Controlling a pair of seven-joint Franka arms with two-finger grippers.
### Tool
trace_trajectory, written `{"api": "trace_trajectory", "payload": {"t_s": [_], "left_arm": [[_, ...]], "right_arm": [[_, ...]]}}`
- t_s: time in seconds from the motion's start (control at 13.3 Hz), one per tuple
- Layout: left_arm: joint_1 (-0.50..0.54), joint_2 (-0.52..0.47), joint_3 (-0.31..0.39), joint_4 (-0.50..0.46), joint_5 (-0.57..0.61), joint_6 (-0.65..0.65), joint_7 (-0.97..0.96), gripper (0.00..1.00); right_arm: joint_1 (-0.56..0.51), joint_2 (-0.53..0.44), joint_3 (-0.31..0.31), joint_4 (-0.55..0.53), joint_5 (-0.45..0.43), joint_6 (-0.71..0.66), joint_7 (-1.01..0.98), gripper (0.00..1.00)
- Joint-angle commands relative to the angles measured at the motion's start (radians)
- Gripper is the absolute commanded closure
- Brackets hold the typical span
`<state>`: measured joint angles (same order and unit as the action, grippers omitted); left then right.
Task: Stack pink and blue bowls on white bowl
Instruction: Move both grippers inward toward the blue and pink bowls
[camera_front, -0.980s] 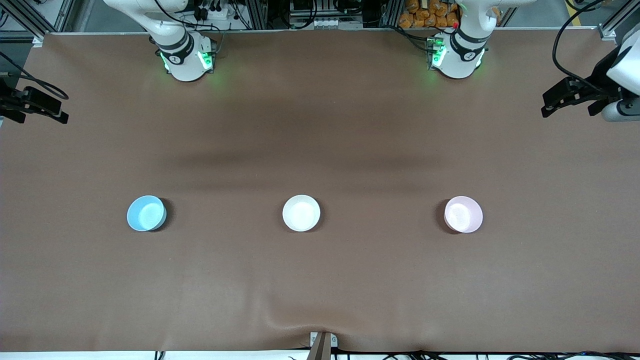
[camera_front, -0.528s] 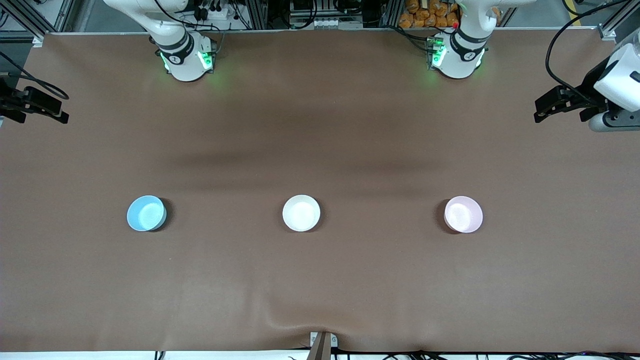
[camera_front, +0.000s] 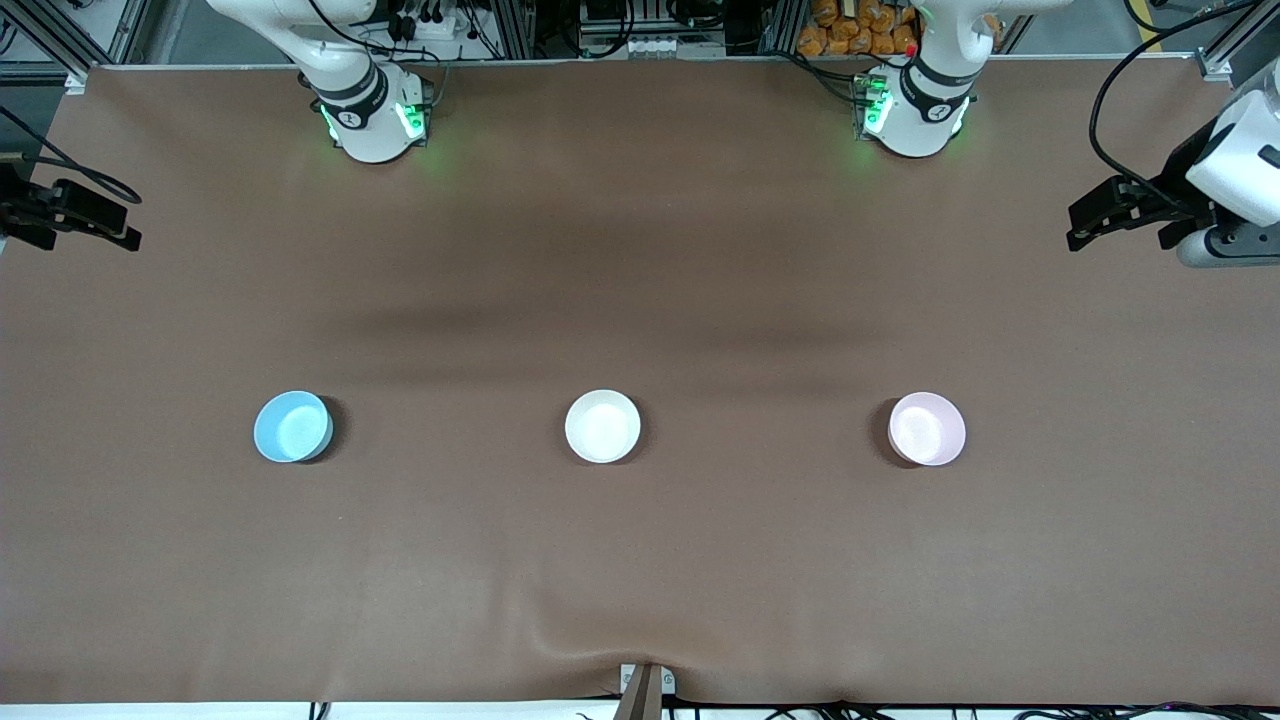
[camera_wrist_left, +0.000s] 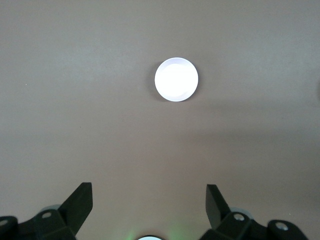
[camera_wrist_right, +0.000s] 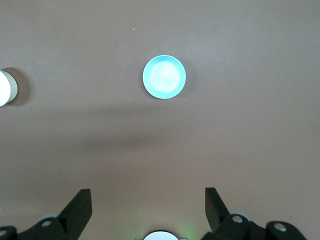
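Brown bench (camera_front: 640, 560) carries blue bowl (camera_front: 292, 426), white bowl (camera_front: 602, 426), pink bowl (camera_front: 927, 428) in a row. Left gripper (camera_wrist_left: 149, 202) and right gripper (camera_wrist_right: 148, 202) hover at opposite end edges, fingers apart; wrist views each frame one bowl centrally.

Three bowls stand in one row across the middle of the desk (camera_front: 640, 560), well apart from one another: the blue bowl (camera_front: 292, 427) toward the right arm's end, the white bowl (camera_front: 602, 426) in the centre, the pink bowl (camera_front: 927, 429) toward the left arm's end. Wide bare gaps lie between them, and bare desk runs from the row to every edge. The left tool (camera_front: 1085, 222) and right tool (camera_front: 128, 232) hang at the desk's two end edges, fingers spread, with open surface between each and its closest bowl.
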<state>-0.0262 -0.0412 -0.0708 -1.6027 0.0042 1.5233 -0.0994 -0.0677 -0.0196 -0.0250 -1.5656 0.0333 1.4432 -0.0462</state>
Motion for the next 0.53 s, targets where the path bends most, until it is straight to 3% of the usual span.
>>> {"api": "trace_trajectory", "payload": {"t_s": [0.0,0.45], "left_arm": [[0.0,0.009,-0.009,-0.005,0.01,0.023,0.018,0.0],[-0.001,0.015,-0.012,-0.029,0.01,0.052,0.02,0.0]], "right_arm": [[-0.018,0.016,0.011,0.004,-0.015,-0.004,0.011,0.0],[-0.052,0.085,0.011,0.009,-0.015,0.04,0.0,0.0]]}}
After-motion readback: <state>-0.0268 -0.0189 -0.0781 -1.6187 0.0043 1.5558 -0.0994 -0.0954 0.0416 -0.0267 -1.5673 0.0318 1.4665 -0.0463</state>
